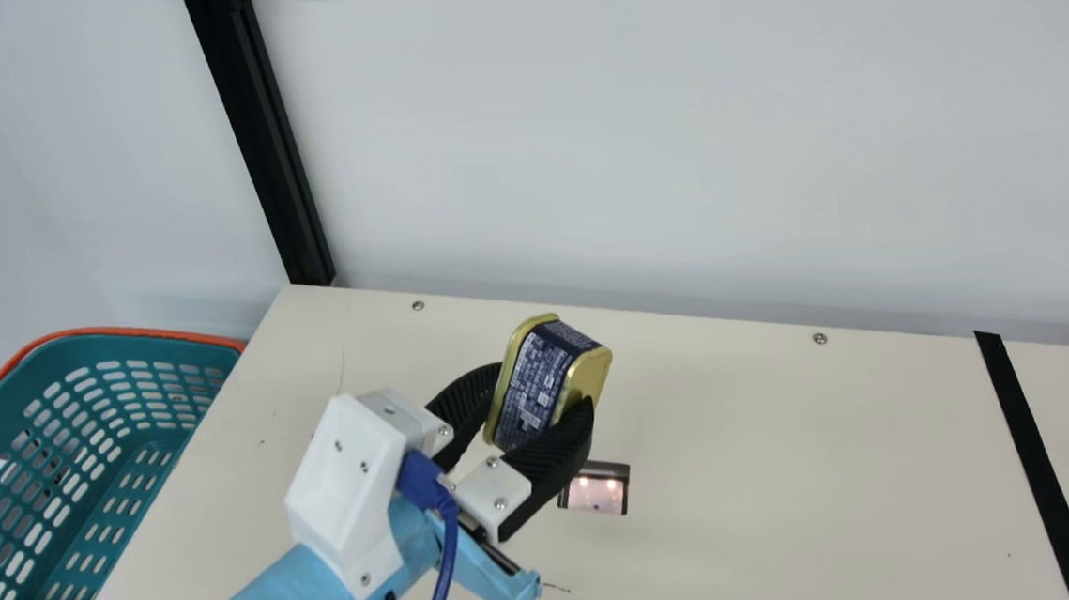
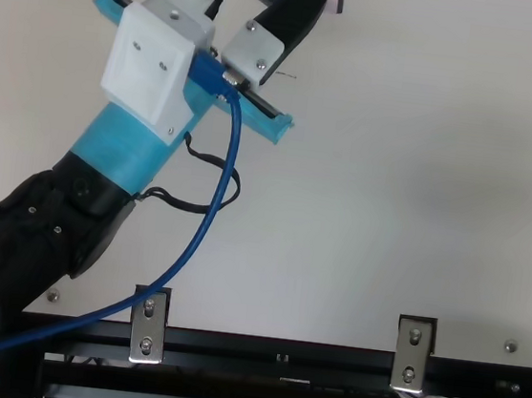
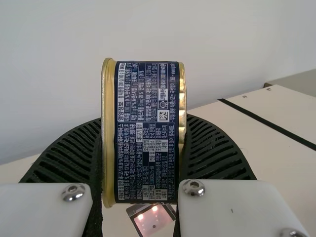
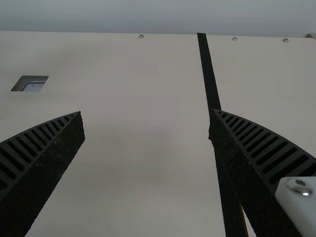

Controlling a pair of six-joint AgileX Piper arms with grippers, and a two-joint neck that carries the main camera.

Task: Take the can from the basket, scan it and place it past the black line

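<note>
Can [image 1: 531, 385] held above table [image 1: 775, 509] near scanner [image 1: 597, 493], pinched by left gripper [image 1: 543, 392] — printed code [image 3: 163, 115] best turned squarely to scanner, slowly, then black line [image 1: 1037, 462] crossed — right gripper [image 4: 145, 114] spread wide

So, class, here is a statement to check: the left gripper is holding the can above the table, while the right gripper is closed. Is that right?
Not quite: the right gripper is open, as the right wrist view shows, with its two fingers well apart. The left gripper is indeed holding the can above the table.
</note>
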